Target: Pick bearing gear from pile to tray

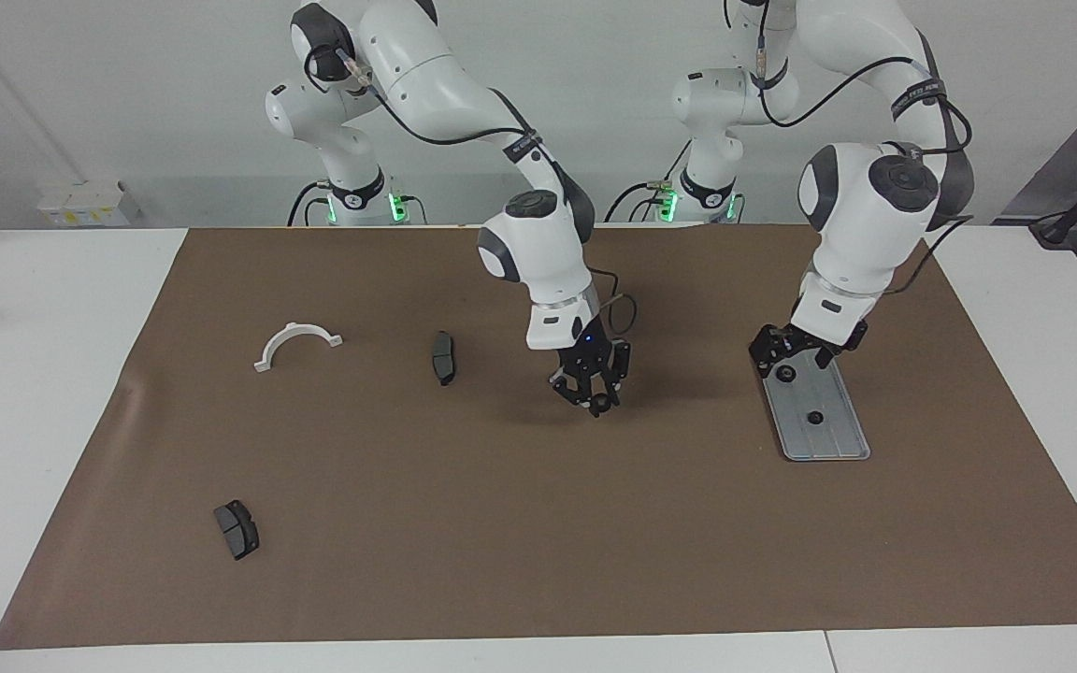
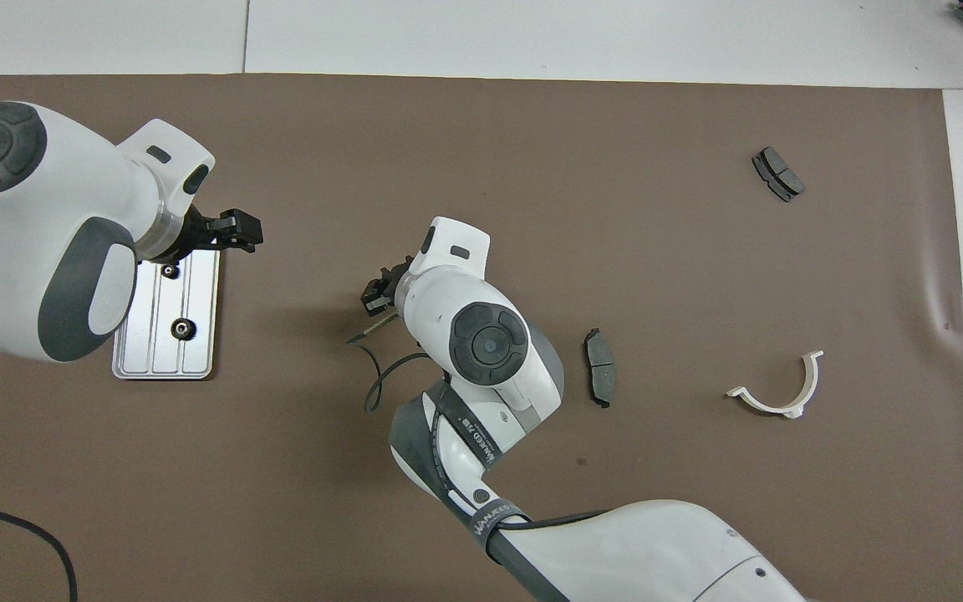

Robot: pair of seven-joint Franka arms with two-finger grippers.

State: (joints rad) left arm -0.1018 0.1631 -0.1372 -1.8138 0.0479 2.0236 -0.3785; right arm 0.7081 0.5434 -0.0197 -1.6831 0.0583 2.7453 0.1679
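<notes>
- Right gripper (image 1: pixel 600 402) over the brown mat (image 1: pixel 538 523) mid-worktop, fingers pointing down, closed on a small black gear (image 1: pixel 602 405) at the tips.
- Left gripper (image 1: pixel 786 360) well above the tray (image 1: pixel 838 439) end nearer the robots; fingers apart, gripping nothing.
- One gear (image 1: pixel 786 374) lying on the tray under the left gripper; another gear (image 1: pixel 815 418) mid-tray.
- Tray flat on the mat toward the left arm's end.
- Toward the right arm's end, well apart: white bracket (image 1: pixel 296 344), a brake pad (image 1: pixel 443 357) beside it, a second pad (image 1: pixel 236 529) farther from the robots.
</notes>
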